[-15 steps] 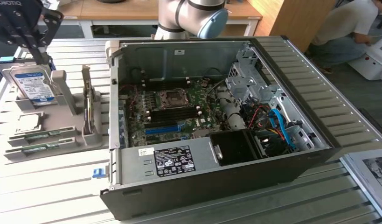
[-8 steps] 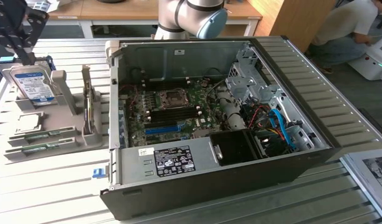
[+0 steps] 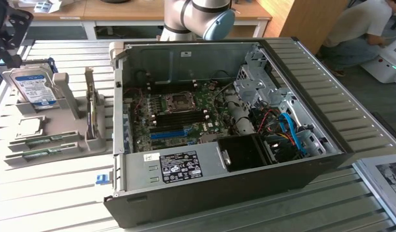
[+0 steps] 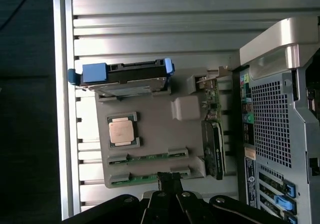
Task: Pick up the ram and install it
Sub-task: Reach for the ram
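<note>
Green-boarded ram (image 4: 148,157) lying flat in an end slot of the grey holder (image 4: 160,129), a second stick (image 4: 140,179) just beside it. Hovering over that second stick with fingers (image 4: 169,181) clenched, gripping nothing. Next to the holder on the slatted bench (image 3: 56,203), an open computer case (image 3: 204,205).

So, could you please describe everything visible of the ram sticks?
One ram stick lies flat in a recess of the grey holder, next to the processor; a second ram stick lies parallel beside it, at the holder's edge, not touching it. Each is a slim, long green circuit board, its ends under grey tabs. The holder rests on the slatted table beside the open computer case. Only the holder appears to touch them.
</note>
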`<state>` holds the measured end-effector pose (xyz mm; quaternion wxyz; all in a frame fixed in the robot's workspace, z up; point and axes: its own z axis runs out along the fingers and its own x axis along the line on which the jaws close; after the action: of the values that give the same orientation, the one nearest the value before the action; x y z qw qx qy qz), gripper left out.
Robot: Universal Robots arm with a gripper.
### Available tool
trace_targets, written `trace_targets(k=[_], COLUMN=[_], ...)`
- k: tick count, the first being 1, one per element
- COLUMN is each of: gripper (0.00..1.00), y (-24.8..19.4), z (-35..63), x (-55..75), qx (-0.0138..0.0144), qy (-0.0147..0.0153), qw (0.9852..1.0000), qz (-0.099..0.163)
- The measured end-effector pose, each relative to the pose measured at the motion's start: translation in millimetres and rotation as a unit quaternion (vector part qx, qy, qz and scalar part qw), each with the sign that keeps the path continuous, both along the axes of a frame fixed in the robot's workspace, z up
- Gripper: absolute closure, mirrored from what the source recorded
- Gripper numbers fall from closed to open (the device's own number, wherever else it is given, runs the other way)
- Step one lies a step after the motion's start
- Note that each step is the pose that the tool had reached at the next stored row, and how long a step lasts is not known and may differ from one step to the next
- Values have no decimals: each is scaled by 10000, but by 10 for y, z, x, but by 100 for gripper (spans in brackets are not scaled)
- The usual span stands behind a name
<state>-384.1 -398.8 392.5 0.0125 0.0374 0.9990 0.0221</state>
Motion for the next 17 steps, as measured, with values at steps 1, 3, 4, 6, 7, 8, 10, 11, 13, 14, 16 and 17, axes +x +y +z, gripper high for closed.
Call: trace_targets(k=[1, 3, 4, 6, 7, 8, 10, 11, 13, 14, 16, 17], gripper=[90, 90, 90, 90, 90, 90, 90, 90, 90, 90, 90, 90], y=[0, 0, 0, 0, 0, 0, 0, 0, 0, 0, 0, 0], z=[0, 0, -1, -1, -2, -2, -3, -2, -2, -2, -2, -2], x=[-24, -70, -95, -137, -160, -183, -197, -197, -198, -198, -198, -198], qx=[0, 0, 0, 0, 0, 0, 0, 0, 0, 0, 0, 0], qy=[1, 2, 3, 5, 6, 8, 8, 8, 8, 8, 8, 8], qw=[10000, 10000, 10000, 10000, 10000, 10000, 10000, 10000, 10000, 10000, 10000, 10000], qz=[0, 0, 0, 0, 0, 1, 0, 1, 0, 0, 0, 0])
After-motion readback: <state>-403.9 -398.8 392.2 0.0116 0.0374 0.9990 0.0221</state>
